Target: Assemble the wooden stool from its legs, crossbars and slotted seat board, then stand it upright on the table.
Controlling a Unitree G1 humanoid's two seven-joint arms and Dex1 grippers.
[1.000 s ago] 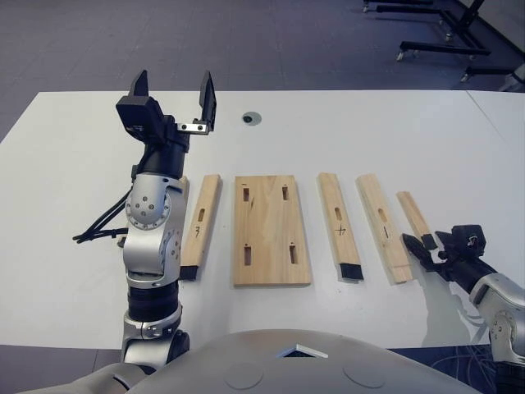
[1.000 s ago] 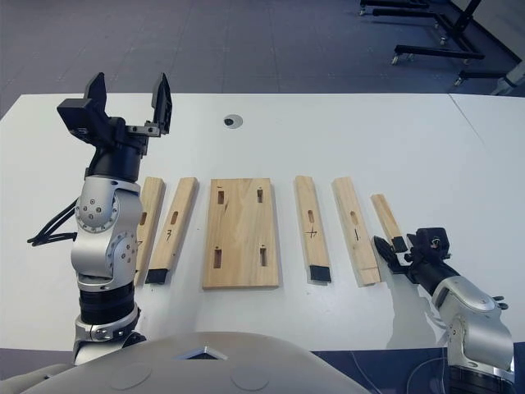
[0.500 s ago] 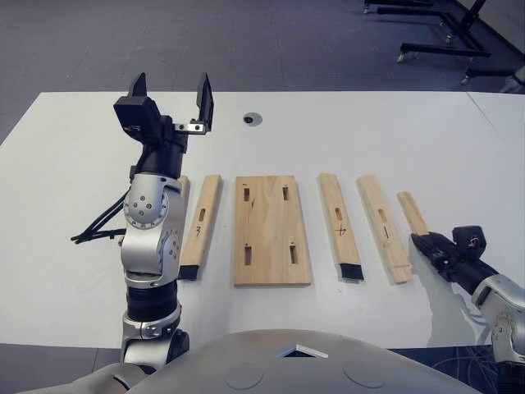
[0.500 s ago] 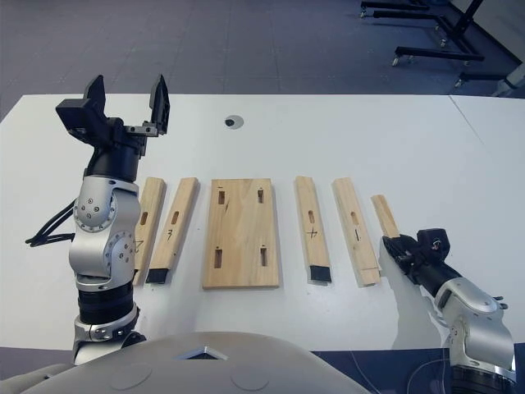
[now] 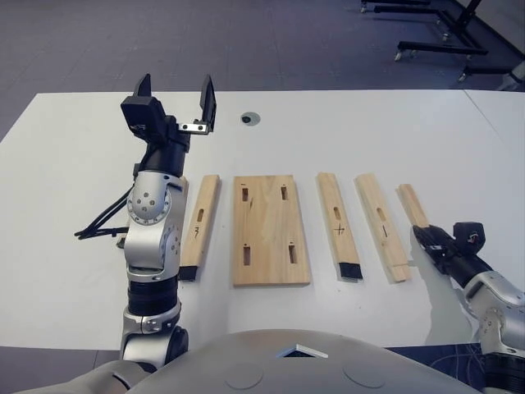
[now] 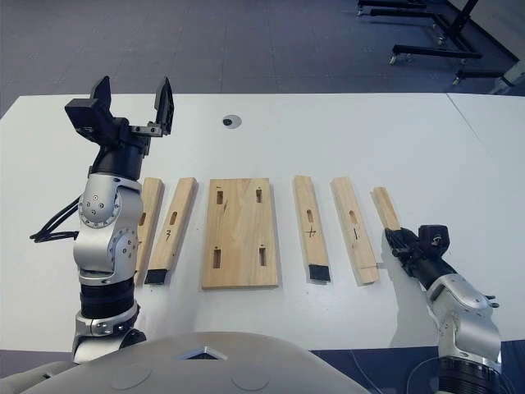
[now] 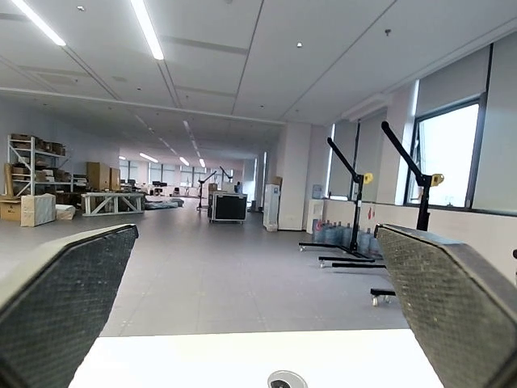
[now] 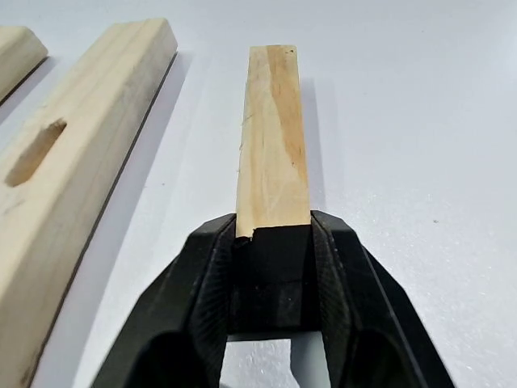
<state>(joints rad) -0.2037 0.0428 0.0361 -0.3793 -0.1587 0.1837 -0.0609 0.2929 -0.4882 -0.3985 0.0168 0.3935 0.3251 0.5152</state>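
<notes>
**Operator:** Head view: where do the parts lie?

**Technician:** We find the slotted seat board (image 5: 271,230) flat at mid-table, with legs (image 5: 338,222) on either side of it. The crossbar (image 5: 410,205) lies farthest to the robot's right on the table (image 5: 369,139). The left gripper (image 5: 175,89) is raised over the table's left part.

**Operator:** Left wrist view?

**Technician:** Its fingers (image 7: 65,299) stand well apart, with nothing between them.

**Operator:** Right wrist view?

**Technician:** The right gripper (image 8: 273,230) is clamped on the crossbar's dark near end. The slat is pale, narrow and straight-grained — we judge it light, stiff and not slippery. An end grip suits a short lift; a mid-length hold would swing less.
</notes>
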